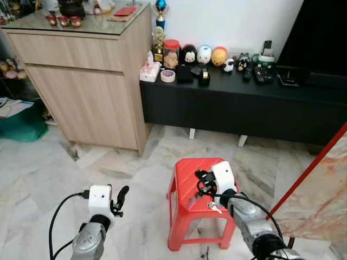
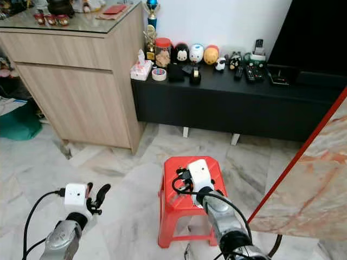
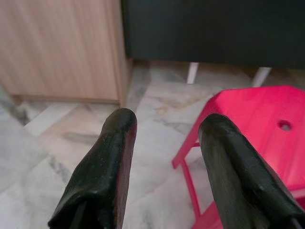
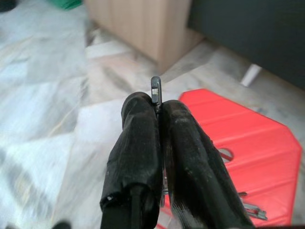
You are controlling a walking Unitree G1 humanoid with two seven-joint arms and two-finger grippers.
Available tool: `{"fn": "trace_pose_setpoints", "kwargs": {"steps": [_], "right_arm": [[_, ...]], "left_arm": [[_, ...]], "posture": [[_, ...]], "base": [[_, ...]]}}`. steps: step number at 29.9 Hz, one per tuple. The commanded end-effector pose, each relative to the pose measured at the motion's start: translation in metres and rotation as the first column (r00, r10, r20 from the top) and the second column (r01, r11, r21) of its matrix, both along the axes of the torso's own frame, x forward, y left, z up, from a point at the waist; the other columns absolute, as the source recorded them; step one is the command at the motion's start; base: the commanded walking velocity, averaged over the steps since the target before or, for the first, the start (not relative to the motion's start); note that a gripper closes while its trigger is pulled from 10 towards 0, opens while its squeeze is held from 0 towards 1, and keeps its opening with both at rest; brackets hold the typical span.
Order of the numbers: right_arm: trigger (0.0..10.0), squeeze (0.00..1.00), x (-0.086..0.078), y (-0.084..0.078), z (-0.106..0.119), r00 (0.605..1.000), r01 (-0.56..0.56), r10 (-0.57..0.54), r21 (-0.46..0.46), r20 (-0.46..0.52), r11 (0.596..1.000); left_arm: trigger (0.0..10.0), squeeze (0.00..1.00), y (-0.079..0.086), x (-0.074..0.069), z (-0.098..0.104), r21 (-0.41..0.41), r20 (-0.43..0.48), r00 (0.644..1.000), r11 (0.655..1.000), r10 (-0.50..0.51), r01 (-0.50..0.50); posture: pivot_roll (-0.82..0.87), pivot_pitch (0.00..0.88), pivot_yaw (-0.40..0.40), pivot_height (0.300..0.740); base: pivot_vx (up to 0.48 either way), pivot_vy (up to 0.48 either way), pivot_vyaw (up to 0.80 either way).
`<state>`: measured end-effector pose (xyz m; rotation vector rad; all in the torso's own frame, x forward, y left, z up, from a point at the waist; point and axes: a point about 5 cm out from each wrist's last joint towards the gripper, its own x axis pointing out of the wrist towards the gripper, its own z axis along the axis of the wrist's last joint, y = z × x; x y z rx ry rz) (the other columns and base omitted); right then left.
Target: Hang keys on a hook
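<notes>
R hand (image 4: 159, 102) pinches the keys (image 4: 156, 90) w/ fingers pressed tight, a key tip poking out between them, held just above the red stool (image 1: 187, 189). L hand (image 1: 120, 199) spread, holding nothing, over the marble floor (image 1: 43, 173) beside the stool.

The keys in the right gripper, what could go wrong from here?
The right gripper is shut on the keys by a thin edge at its fingertips, with the rest dangling below over the red stool. They could twist or slip out while the robot walks. No hook can be made out, so it must carry them while searching. The stool stands close in front, so a step forward may bump it.
</notes>
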<state>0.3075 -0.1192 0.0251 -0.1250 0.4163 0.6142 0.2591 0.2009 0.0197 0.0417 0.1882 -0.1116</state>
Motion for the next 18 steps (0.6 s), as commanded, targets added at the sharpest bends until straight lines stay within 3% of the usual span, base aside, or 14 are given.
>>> {"fn": "trace_pose_setpoints", "kwargs": {"steps": [1, 4, 7, 18], "right_arm": [[10.0, 0.0, 0.003, -0.001, 0.003, 0.999, -0.044, 0.043, -0.025, -0.017, 0.999], [10.0, 0.0, 0.007, -0.003, 0.006, 0.999, -0.052, 0.052, -0.04, -0.013, 0.998], [10.0, 0.0, 0.018, -0.002, 0.017, 1.0, 0.01, -0.01, -0.037, -0.004, 0.999], [10.0, 0.0, 0.043, 0.02, 0.068, 0.991, 0.045, -0.059, 0.121, 0.121, 0.992]], "left_arm": [[10.0, 0.0, -0.002, 0.002, 0.001, 0.0, -0.01, 0.999, 0.999, -0.034, 0.034], [10.0, 0.0, -0.004, 0.002, 0.002, -0.005, -0.021, 0.997, 0.997, -0.075, 0.075], [10.0, 0.0, -0.008, 0.002, 0.004, -0.002, -0.024, 0.992, 0.992, -0.126, 0.126], [10.0, 0.0, -0.02, 0.012, 0.029, 0.013, 0.064, 0.98, 0.983, -0.186, 0.186]], "posture": [[0.09, 0.0, -0.059, 0.74], [0.09, 0.0, -0.06, 0.74], [0.09, 0.0, -0.059, 0.74], [0.1, 0.0, -0.069, 0.74]], "base": [[0.0, 0.0, 0.0], [0.0, 0.0, 0.0], [0.0, 0.0, 0.0], [0.0, 0.0, 0.0]]}}
